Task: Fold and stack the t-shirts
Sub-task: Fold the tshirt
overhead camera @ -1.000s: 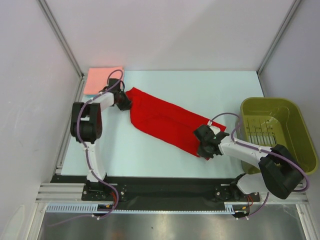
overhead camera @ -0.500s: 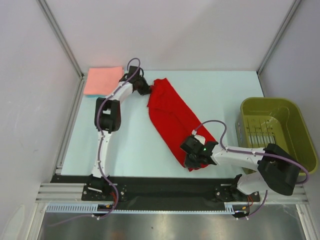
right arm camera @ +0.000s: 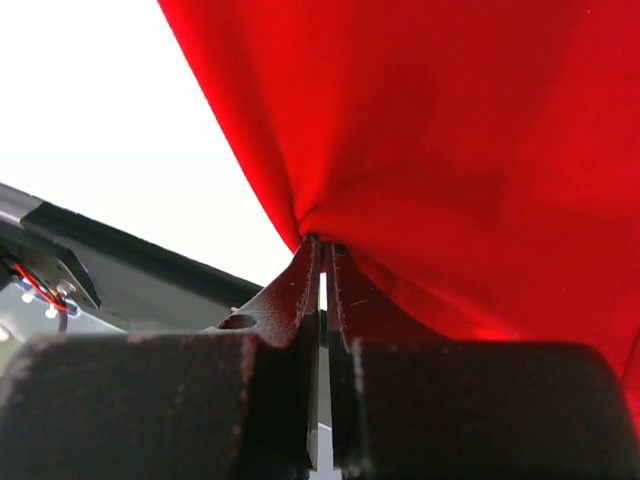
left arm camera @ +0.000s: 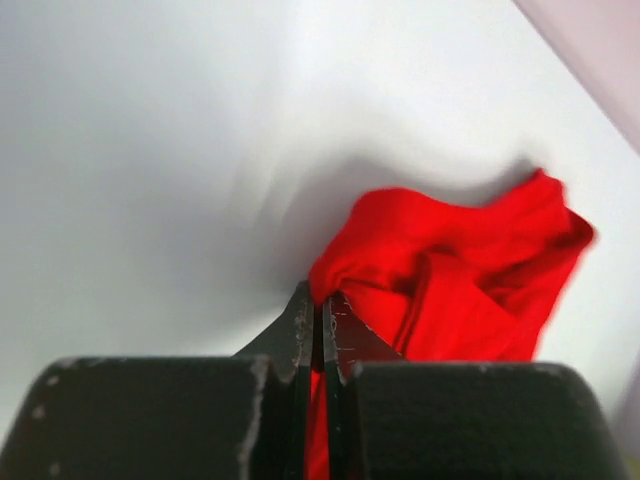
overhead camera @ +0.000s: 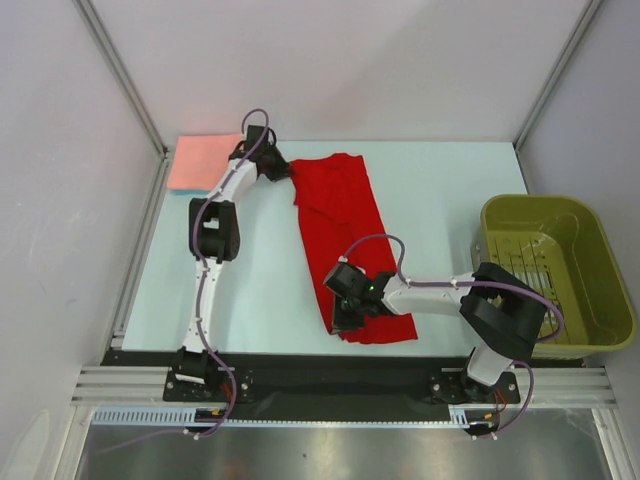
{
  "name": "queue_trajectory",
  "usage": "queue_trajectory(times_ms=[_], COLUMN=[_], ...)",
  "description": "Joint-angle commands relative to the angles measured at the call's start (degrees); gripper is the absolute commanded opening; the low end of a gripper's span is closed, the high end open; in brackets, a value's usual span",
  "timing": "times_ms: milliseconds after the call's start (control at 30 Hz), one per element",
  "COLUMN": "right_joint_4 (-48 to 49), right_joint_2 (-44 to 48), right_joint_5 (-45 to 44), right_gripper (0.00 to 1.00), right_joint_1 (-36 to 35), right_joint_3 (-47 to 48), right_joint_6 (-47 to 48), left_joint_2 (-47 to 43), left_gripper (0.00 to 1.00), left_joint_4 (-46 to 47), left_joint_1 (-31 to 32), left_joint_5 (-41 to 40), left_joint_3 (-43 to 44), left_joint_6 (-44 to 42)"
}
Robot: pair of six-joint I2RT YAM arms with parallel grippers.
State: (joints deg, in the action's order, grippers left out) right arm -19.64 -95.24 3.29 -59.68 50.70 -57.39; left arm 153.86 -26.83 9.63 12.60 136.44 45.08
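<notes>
The red t-shirt (overhead camera: 345, 225) lies stretched as a long strip from the table's far middle to its near edge. My left gripper (overhead camera: 288, 171) is shut on the shirt's far left corner; in the left wrist view (left arm camera: 322, 298) the cloth (left arm camera: 450, 270) bunches at the fingertips. My right gripper (overhead camera: 341, 318) is shut on the shirt's near left corner; in the right wrist view (right arm camera: 321, 245) red cloth (right arm camera: 430, 130) fans up from the tips. The salmon-pink t-shirt (overhead camera: 204, 160) lies folded at the far left corner, with a thin blue edge showing.
The olive-green basket (overhead camera: 590, 290) stands at the right edge of the table. The black front rail (overhead camera: 300, 370) runs just below the shirt's near end. Metal frame posts rise at the far corners.
Both grippers have swung the red shirt round from a diagonal to nearly straight front-to-back. The right gripper moved left along the near edge; the left gripper moved right and further back, then eased back slightly left.
</notes>
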Motion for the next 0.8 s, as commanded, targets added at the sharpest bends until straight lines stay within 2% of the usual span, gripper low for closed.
queue_trajectory(times_ms=[0,67,100,133,200,233,267,367,433,600,667,700,767], right_joint_4=[-2.25,-1.81,-1.89,-2.07,-2.68,-2.95,-3.3,-6.11,-8.47,-15.33,-16.74,-17.62,-18.41], right_joint_2=[-3.55,-3.11,-2.76,-2.32,-2.14,-1.97,-1.53,1.44,4.09,14.88,18.06,20.51,22.11], right_joint_5=[3.12,4.09,4.35,4.88,4.97,5.15,5.24,4.62,4.62,4.53,4.97,5.93,7.43], right_gripper=[0.03,0.04,0.06,0.08,0.18,0.25,0.37,0.53,0.59,0.7,0.72,0.73,0.74], right_joint_1=[-1.4,-1.49,-1.49,-1.49,-1.23,-1.05,-0.7,0.09,1.49,8.68,11.76,15.52,19.32], right_joint_3=[-1.66,-1.31,-1.22,-0.95,0.09,0.54,0.98,2.65,2.83,0.81,-0.51,-0.95,-1.74], right_joint_6=[3.41,4.12,4.47,5.43,6.49,7.71,8.34,11.06,12.03,14.58,15.63,17.03,18.79], left_joint_2=[-4.35,-6.54,-7.78,-8.14,-8.14,-8.23,-8.23,-11.64,-15.15,-32.37,-40.25,-42.66,-47.4], left_gripper=[0.05,0.15,0.23,0.39,0.45,0.55,0.57,0.62,0.62,0.67,0.71,0.72,0.74], left_joint_4=[-7.36,-7.27,-6.84,-6.31,-6.39,-6.83,-7.35,-10.52,-13.06,-16.14,-15.98,-15.02,-14.3], left_joint_1=[-1.37,-1.45,-1.63,-1.8,-1.98,-2.07,-2.16,-1.98,-1.55,0.91,1.97,3.02,4.6], left_joint_5=[-8.55,-11.54,-11.63,-11.2,-10.32,-9.79,-8.4,-7.59,-9.34,-16.28,-16.03,-14.81,-10.15], left_joint_3=[3.31,1.21,0.93,1.37,2.77,3.73,5.14,4.45,2.26,-13.54,-22.59,-26.02,-36.04], left_joint_6=[-8.33,-10.52,-11.15,-11.76,-13.87,-14.57,-15.97,-18.96,-20.9,-27.05,-28.9,-29.08,-29.96])
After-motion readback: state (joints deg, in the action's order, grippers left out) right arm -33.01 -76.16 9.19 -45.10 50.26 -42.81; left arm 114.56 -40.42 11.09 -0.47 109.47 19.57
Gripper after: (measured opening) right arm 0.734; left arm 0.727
